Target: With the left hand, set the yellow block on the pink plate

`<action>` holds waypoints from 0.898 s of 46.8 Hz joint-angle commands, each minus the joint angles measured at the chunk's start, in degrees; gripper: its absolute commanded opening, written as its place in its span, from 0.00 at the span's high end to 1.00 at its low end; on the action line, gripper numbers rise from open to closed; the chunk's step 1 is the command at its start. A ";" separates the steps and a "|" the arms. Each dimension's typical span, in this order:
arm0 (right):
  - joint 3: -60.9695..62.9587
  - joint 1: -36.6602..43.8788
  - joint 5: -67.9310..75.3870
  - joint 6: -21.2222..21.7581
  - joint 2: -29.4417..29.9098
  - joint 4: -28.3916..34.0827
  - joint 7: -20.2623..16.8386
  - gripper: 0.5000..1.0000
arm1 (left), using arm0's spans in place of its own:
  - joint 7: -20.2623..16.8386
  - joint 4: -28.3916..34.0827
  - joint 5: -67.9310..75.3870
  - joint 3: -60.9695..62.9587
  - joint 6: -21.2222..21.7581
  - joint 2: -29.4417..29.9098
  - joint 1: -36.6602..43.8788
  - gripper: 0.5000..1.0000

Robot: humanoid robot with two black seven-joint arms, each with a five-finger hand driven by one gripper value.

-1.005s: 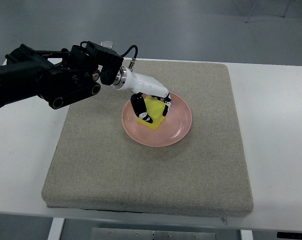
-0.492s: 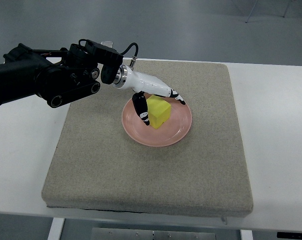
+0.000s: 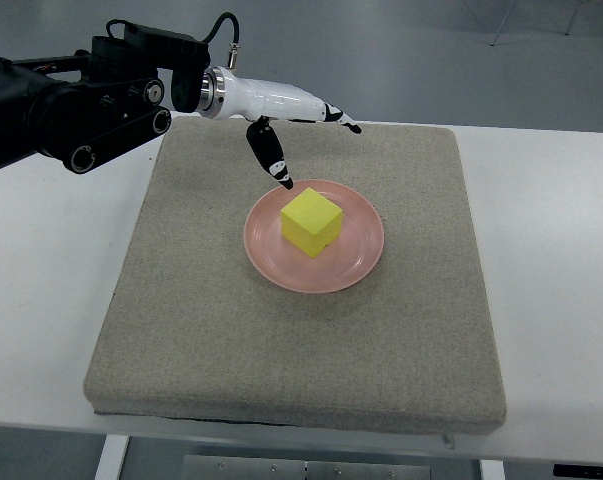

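On the counter's grey mat (image 3: 281,340), I see the yellow block (image 3: 311,221), light-looking, rigid, best pinched across flat sides, sitting on the pink plate (image 3: 356,262), left robot hand (image 3: 299,130) spread, empty.

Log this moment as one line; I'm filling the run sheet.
yellow block: on pink plate | left hand: open, clear of block | right: unseen

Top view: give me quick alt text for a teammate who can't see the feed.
A yellow block sits on a pink plate in the middle of a grey mat on a white table. The left hand hovers open above the plate's far-left edge, holding nothing.
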 commanded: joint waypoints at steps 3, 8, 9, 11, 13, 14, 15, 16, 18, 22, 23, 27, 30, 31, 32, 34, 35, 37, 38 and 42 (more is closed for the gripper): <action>0.00 0.00 0.00 -0.01 0.00 0.00 0.00 0.15 | -0.03 6.63 -0.16 -0.18 2.56 -0.58 2.39 0.05; 0.00 0.00 0.00 -0.01 0.00 0.00 0.00 0.15 | -0.03 11.20 -0.25 -0.18 7.04 -0.85 4.23 0.05; 0.00 0.00 0.00 -0.01 0.00 0.00 0.00 0.15 | -0.03 11.91 -0.33 -0.18 7.92 -0.85 4.58 0.05; 0.00 0.00 0.00 -0.01 0.00 0.00 0.00 0.15 | -0.03 13.40 -0.33 -0.18 9.50 -0.85 5.46 0.05; 0.00 0.00 0.00 -0.01 0.00 0.00 0.00 0.15 | 0.06 14.90 -0.51 -0.18 11.08 -0.93 6.43 0.05; 0.00 0.00 0.00 -0.01 0.00 0.00 0.00 0.15 | 0.06 15.77 -0.68 -0.18 11.61 -0.94 6.78 0.05; 0.00 0.00 0.00 -0.01 0.00 0.00 0.00 0.15 | -0.02 16.65 -0.86 -0.18 12.14 -1.11 7.22 0.05; 0.00 0.00 0.00 -0.01 0.00 0.00 0.00 0.15 | -0.03 17.62 -0.95 -0.18 12.75 -1.28 7.66 0.05; 0.00 0.00 0.00 -0.01 0.00 0.00 0.08 0.15 | 0.06 19.38 -1.39 -0.18 13.63 -1.72 8.54 0.05; 0.00 0.00 0.00 -0.01 0.00 0.00 0.00 0.15 | 0.06 22.54 -3.40 -0.27 14.87 -3.04 9.77 0.05; 0.00 0.00 0.00 -0.09 0.00 0.00 0.00 0.15 | 0.06 23.25 -4.45 -0.18 15.13 -3.39 10.21 0.05; 0.00 0.00 0.00 -0.01 0.00 0.00 0.00 0.15 | 0.15 25.45 -8.76 -0.09 15.66 -4.01 11.79 0.05; 0.00 0.00 0.00 -0.01 0.00 0.00 0.08 0.15 | 0.15 26.24 -11.14 0.17 15.66 -4.01 12.41 0.04; 0.00 0.00 0.00 -0.01 0.00 0.00 0.09 0.15 | 0.15 26.24 -11.67 0.17 15.66 -4.01 12.58 0.04; 0.00 0.00 0.00 -0.01 0.00 0.00 0.00 0.15 | 0.06 26.24 -12.28 -0.18 15.75 -4.01 12.67 0.03; 0.00 0.00 0.00 -0.01 0.00 0.00 0.00 0.15 | 0.06 26.33 -13.34 -0.27 16.36 -3.92 13.20 0.02; 0.00 0.00 0.00 -0.01 0.00 0.00 0.00 0.15 | 0.06 26.33 -14.13 -0.35 16.80 -3.92 13.46 0.02; 0.00 0.00 0.00 -0.01 0.00 0.00 0.08 0.15 | 0.06 26.33 -16.32 -0.36 18.11 -3.92 13.99 0.02; 0.00 0.00 0.00 -0.01 0.00 0.00 0.00 0.15 | 0.06 26.33 -17.55 -0.27 18.90 -3.92 14.25 0.02; 0.00 0.00 0.00 -0.01 0.00 0.00 0.00 0.15 | 0.06 26.33 -22.30 -0.18 21.46 -4.01 16.01 0.02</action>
